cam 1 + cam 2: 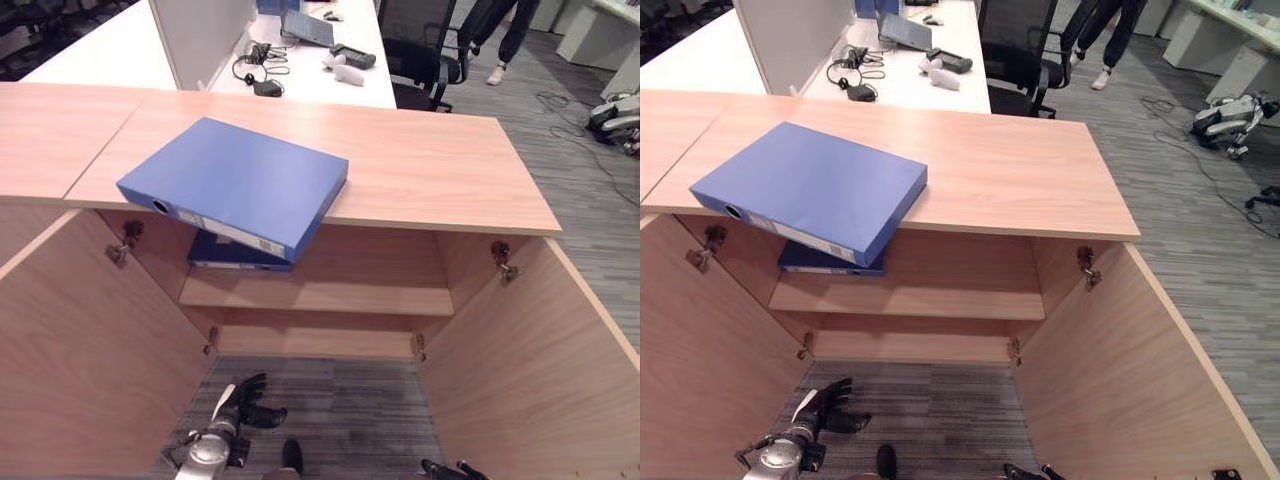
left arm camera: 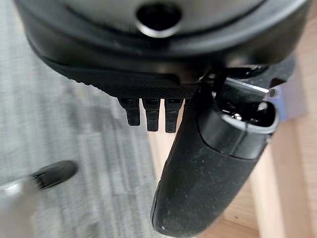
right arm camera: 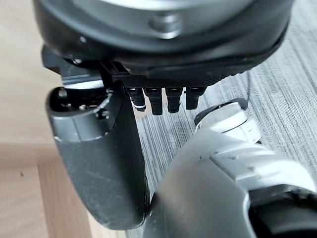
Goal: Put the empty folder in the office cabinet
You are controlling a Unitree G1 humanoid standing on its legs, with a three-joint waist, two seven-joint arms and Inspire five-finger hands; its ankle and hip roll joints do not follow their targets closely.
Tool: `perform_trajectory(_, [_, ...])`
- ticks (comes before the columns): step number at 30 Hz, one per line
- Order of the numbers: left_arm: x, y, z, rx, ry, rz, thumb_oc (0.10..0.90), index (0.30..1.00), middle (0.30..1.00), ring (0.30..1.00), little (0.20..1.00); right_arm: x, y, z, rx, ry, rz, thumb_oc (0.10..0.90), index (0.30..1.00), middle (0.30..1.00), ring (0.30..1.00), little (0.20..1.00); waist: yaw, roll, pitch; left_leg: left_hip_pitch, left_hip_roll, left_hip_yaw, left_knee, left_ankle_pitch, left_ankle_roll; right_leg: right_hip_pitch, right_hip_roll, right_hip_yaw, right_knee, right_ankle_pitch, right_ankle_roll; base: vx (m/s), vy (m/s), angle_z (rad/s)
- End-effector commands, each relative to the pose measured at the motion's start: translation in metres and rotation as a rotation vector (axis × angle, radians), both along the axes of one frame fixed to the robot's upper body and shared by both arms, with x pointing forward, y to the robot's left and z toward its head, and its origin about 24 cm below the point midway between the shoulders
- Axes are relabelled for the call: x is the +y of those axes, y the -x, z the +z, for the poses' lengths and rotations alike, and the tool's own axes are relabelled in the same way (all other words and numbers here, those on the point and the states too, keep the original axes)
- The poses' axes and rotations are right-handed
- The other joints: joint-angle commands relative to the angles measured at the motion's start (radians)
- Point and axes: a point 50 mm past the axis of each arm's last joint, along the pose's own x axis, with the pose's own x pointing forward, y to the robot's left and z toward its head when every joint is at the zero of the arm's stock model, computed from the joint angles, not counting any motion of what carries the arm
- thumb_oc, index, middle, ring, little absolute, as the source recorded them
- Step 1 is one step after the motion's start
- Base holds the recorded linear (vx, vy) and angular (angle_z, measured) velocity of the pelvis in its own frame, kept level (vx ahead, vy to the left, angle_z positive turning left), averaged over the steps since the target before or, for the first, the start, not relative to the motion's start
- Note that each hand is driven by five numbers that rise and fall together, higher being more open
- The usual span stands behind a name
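A blue folder (image 1: 235, 180) lies flat on the wooden cabinet top (image 1: 430, 170), with one corner hanging over the front edge. Below it, a second blue folder (image 1: 235, 255) rests on the left end of the inner shelf (image 1: 350, 295). Both cabinet doors stand wide open, the left door (image 1: 80, 340) and the right door (image 1: 540, 370). My left hand (image 1: 245, 398) hangs low over the carpet in front of the cabinet, fingers relaxed and holding nothing. My right hand (image 1: 445, 468) peeks in at the bottom edge; in its wrist view the thumb (image 3: 99, 163) is straight and the hand holds nothing.
Behind the cabinet stands a white desk (image 1: 120, 50) with cables, a handset and a laptop. A black office chair (image 1: 420, 50) and a person's legs (image 1: 505, 40) are at the back right. Grey carpet (image 1: 330, 410) lies between the open doors.
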Motion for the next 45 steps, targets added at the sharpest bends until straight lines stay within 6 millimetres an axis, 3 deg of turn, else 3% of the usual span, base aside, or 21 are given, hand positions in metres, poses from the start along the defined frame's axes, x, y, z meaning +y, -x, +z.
perform_trajectory(1, [-0.002, -0.018, 0.021, -0.145, -0.004, -0.060, 0.800, 0.900, 0.900, 0.900, 0.900, -0.034, 0.029, 0.005, 0.104, 0.098, 0.008, 0.800, 0.900, 0.900, 0.900, 0.900, -0.002, 0.031, -0.017, 0.021, 0.110, -0.028, 0.038, -0.085, -0.115, -0.058, -0.017, 0.024, 0.017, 0.127, 0.041, -0.01, 0.140, -0.06])
perform_trajectory(5, [-0.001, -0.012, 0.018, -0.127, -0.005, -0.068, 0.800, 0.900, 0.900, 0.900, 0.900, -0.033, 0.045, 0.003, 0.164, 0.090, -0.002, 0.800, 0.900, 0.900, 0.900, 0.900, 0.003, 0.025, -0.012, 0.058, 0.071, 0.003, 0.021, -0.110, -0.090, -0.077, -0.058, -0.030, 0.031, 0.180, 0.041, -0.02, 0.224, -0.13])
perform_trajectory(6, [0.000, -0.008, 0.017, -0.117, 0.001, -0.066, 0.800, 0.900, 0.900, 0.900, 0.900, -0.033, 0.040, 0.003, 0.150, 0.096, 0.005, 0.800, 0.900, 0.900, 0.900, 0.900, 0.014, 0.032, -0.006, 0.078, 0.055, 0.032, 0.017, -0.123, -0.077, -0.096, -0.097, -0.140, 0.067, 0.199, 0.041, -0.09, 0.361, -0.31])
perform_trajectory(8, [0.001, -0.002, 0.013, -0.096, 0.008, -0.054, 0.800, 0.900, 0.900, 0.900, 0.900, -0.030, 0.031, 0.003, 0.119, 0.092, 0.010, 0.800, 0.900, 0.900, 0.900, 0.900, 0.018, 0.041, -0.008, 0.084, 0.040, 0.051, 0.010, -0.128, -0.063, -0.102, -0.081, -0.218, 0.097, 0.144, 0.041, -0.06, 0.317, -0.36])
perform_trajectory(11, [0.000, 0.002, 0.009, -0.067, 0.005, -0.047, 0.800, 0.900, 0.900, 0.900, 0.900, -0.024, 0.015, 0.003, 0.066, 0.083, 0.027, 0.800, 0.900, 0.900, 0.900, 0.900, 0.008, 0.048, -0.008, 0.092, 0.009, 0.042, 0.001, -0.127, -0.046, -0.139, 0.072, -0.182, 0.071, -0.040, 0.016, 0.03, 0.204, -0.21])
perform_trajectory(12, [0.000, 0.002, 0.009, -0.067, 0.005, -0.047, 0.800, 0.900, 0.900, 0.900, 0.900, -0.024, 0.015, 0.003, 0.066, 0.083, 0.026, 0.800, 0.900, 0.900, 0.900, 0.900, 0.008, 0.049, -0.005, 0.096, 0.010, 0.043, 0.002, -0.131, -0.048, -0.137, 0.072, -0.182, 0.076, -0.046, 0.015, -0.01, 0.065, -0.03])
perform_trajectory(13, [0.001, 0.003, 0.007, -0.063, 0.010, -0.031, 0.800, 0.900, 0.900, 0.900, 0.900, -0.020, 0.000, 0.005, 0.018, 0.088, 0.057, 0.800, 0.900, 0.900, 0.900, 0.900, 0.040, 0.037, 0.001, 0.099, -0.003, 0.058, 0.002, -0.134, -0.050, -0.112, 0.040, -0.280, 0.007, -0.054, -0.001, -0.02, -0.003, 0.05])
perform_trajectory(14, [-0.001, 0.004, 0.006, -0.060, 0.019, -0.028, 0.800, 0.900, 0.900, 0.900, 0.900, -0.018, -0.009, 0.007, -0.012, 0.089, 0.076, 0.800, 0.900, 0.900, 0.900, 0.900, 0.041, 0.034, -0.004, 0.095, -0.007, 0.054, 0.000, -0.135, -0.053, -0.090, 0.035, -0.303, -0.033, -0.065, -0.006, -0.01, 0.006, 0.13])
perform_trajectory(16, [-0.003, 0.004, 0.005, -0.057, 0.019, -0.031, 0.800, 0.900, 0.900, 0.900, 0.900, -0.016, -0.017, 0.009, -0.045, 0.082, 0.087, 0.800, 0.900, 0.900, 0.900, 0.900, 0.029, 0.035, -0.007, 0.095, -0.007, 0.048, -0.001, -0.135, -0.055, -0.096, 0.057, -0.262, -0.039, -0.067, -0.008, 0.03, -0.005, 0.11])
perform_trajectory(17, [-0.003, 0.004, 0.005, -0.063, 0.025, -0.021, 0.800, 0.900, 0.900, 0.900, 0.900, -0.015, -0.026, 0.012, -0.086, 0.083, 0.110, 0.800, 0.900, 0.900, 0.900, 0.900, 0.030, 0.035, -0.006, 0.093, -0.009, 0.035, 0.002, -0.132, -0.056, -0.092, 0.076, -0.190, -0.080, -0.074, -0.007, 0.03, -0.034, 0.24])
perform_trajectory(24, [-0.010, 0.011, -0.002, -0.037, 0.034, -0.034, 0.800, 0.900, 0.900, 0.900, 0.900, -0.010, -0.060, 0.024, -0.209, 0.097, 0.206, 0.800, 0.900, 0.900, 0.900, 0.900, 0.062, 0.030, -0.043, 0.088, -0.001, 0.028, -0.005, -0.132, -0.066, -0.018, 0.029, -0.232, -0.193, -0.034, -0.001, 0.04, -0.067, 0.10])
perform_trajectory(37, [-0.019, -0.001, 0.015, -0.135, 0.030, -0.107, 0.800, 0.900, 0.900, 0.900, 0.900, 0.009, -0.095, 0.046, -0.409, 0.076, 0.312, 0.800, 0.900, 0.900, 0.900, 0.900, 0.095, 0.024, -0.071, 0.102, 0.011, -0.032, -0.009, -0.131, -0.082, 0.047, 0.050, -0.270, -0.232, -0.074, -0.016, 0.02, -0.034, 0.13])
perform_trajectory(45, [-0.017, -0.008, 0.026, -0.205, 0.029, -0.088, 0.800, 0.900, 0.900, 0.900, 0.900, 0.010, -0.114, 0.061, -0.508, 0.099, 0.325, 0.800, 0.900, 0.900, 0.900, 0.900, 0.126, 0.021, -0.083, 0.097, 0.025, -0.069, -0.009, -0.121, -0.094, 0.074, 0.066, -0.288, -0.257, -0.089, -0.029, 0.00, -0.034, 0.13])
